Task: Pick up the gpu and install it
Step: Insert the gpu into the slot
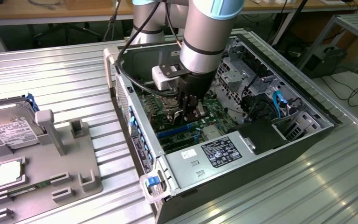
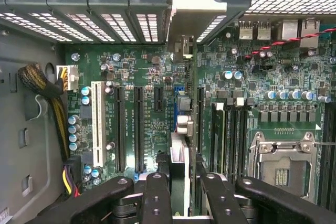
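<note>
Gripper [image 2: 178, 192] lowered inside open PC case [image 1: 303, 100], fingers [image 2: 157, 198] clenched on gpu [image 2: 181, 129], held edge-on over motherboard [image 2: 131, 72] for slot alignment; bracket at 12 o'clock against rear panel. Seating probably incomplete.

Ribbed bare-metal table [image 1: 54, 74] with a dull sheen; matt grey plastic holder [image 1: 61, 154]; green motherboard [image 2: 131, 77], seemingly lacquered; black gripper [image 2: 181, 192] fingers [image 2: 157, 198] smooth, semi-gloss; gpu [image 2: 181, 150] bracket pale metal.
</note>
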You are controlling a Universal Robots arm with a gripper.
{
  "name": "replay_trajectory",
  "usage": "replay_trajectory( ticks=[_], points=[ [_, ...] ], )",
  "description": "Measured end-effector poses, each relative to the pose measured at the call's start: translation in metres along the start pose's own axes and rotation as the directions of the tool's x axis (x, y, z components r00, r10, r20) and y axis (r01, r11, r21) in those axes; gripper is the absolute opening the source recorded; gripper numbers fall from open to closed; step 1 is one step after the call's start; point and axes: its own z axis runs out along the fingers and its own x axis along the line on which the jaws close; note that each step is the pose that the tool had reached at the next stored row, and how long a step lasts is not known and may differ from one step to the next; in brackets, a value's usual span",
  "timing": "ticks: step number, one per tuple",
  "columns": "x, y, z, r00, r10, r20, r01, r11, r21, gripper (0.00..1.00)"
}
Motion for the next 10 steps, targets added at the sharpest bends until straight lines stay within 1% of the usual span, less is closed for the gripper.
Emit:
replay_trajectory(
  ticks=[4, 10],
  points=[
    [0.0019, 0.0001, 0.0001, 1.0, 0.0, 0.001, 0.0, 1.0, 0.0, 0.27],
    [0.0025, 0.0052, 0.0023, 1.0, 0.0, 0.001, 0.0, 1.0, -0.0001, 0.27]
  ],
)
